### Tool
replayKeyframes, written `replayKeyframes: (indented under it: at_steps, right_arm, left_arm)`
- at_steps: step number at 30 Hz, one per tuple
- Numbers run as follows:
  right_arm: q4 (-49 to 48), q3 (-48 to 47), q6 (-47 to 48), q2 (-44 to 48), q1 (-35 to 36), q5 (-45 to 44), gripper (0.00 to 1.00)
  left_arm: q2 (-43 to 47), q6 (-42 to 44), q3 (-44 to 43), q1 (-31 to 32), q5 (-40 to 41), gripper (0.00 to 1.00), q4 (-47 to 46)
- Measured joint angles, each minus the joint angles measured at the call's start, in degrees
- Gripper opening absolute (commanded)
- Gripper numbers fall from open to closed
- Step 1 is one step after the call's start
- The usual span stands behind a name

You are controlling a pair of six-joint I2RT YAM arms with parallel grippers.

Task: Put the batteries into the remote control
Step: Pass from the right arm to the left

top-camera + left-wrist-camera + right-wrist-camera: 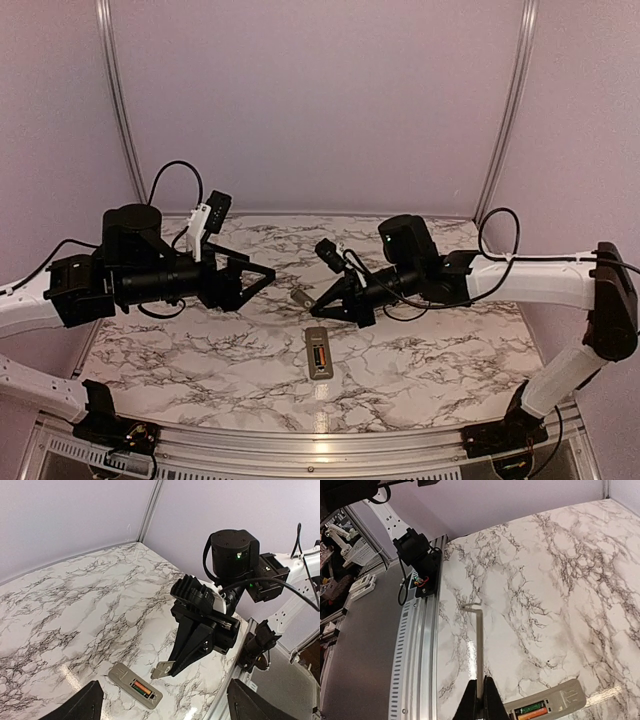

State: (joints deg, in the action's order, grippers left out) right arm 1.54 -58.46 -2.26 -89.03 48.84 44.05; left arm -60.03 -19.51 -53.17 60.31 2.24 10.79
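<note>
Already seated in the recess of the remote control (319, 352): both batteries (141, 688). Lies back-up by the middle of the near edge, long axis near-to-far. Just beyond, hovering nearer: right gripper (313, 297), pinched on the grey battery cover (479, 645). Leftward, left gripper (268, 277), spread wide, empty.

Lower centre: you have the slim grey-beige plastic remote control (123, 676) lying back-up on the white, grey-veined marble tabletop (75, 610). Two thin batteries (142, 687), orange-red and dark green, sit in its recess. Just right, the black right gripper (170, 669) pinches a small flat grey cover piece (161, 670). Your left gripper (165, 700) stands wide apart, fingers (82, 707) in the bottom corners.
</note>
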Motion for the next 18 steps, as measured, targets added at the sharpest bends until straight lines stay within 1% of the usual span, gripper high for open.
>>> replayKeyframes:
  at_steps: [2,6,10,13,18]
  right_arm:
    - [0.0,1.2,4.9,3.2,0.9,-4.5,0.05]
    - [-0.5,3.9,15.4,8.4,6.1,-15.5,0.04]
    - [-0.7,6.4,23.7,10.0,12.0,-24.0,0.03]
    - [-0.6,7.7,28.3,10.2,15.1,-29.7,0.03]
    - [-0.5,8.2,34.1,10.7,18.4,-37.7,0.02]
  left_arm:
    - [2.3,-3.0,0.3,-2.4,-3.8,0.87,-0.3]
    - [3.1,-8.9,1.5,-6.4,-12.0,0.76,-0.3]
    - [0.9,-12.7,1.6,-7.3,-19.8,0.67,1.0]
    - [-0.8,-13.9,1.6,-7.3,-24.3,0.65,2.6]
    - [-2.5,-14.8,1.6,-6.9,-28.6,0.62,3.9]
